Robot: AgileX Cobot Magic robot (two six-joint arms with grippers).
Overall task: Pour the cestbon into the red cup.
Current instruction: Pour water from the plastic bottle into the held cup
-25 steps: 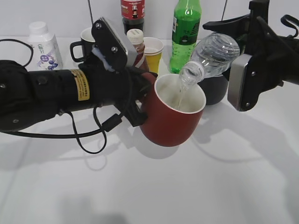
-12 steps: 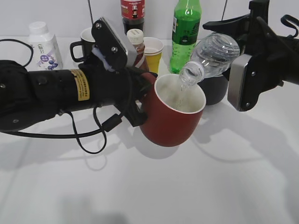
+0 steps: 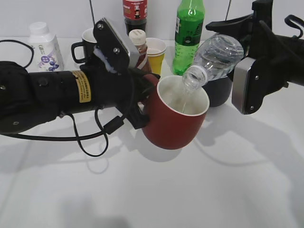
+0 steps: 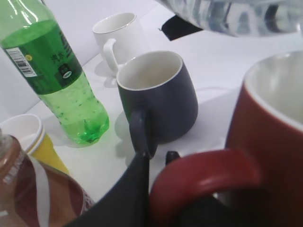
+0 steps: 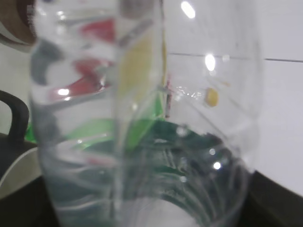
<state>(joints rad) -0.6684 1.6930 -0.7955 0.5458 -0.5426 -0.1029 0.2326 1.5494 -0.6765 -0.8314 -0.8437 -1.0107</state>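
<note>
Cestbon tipped over the red cup, mid-pour.

The cestbon hangs tilted neck-down, its open mouth just above the white inside of the red cup, so any water falls inside the rim rather than onto the counter. The cup is held raised and leaning toward the bottle, apparently to meet the stream. The right tool is clamped around the bottle's body, with its arm reaching in level from the right. The left tool grips the cup by its handle, its arm stretched horizontally from the left. Behind stand a dark grey mug and a green soda bottle.
</note>
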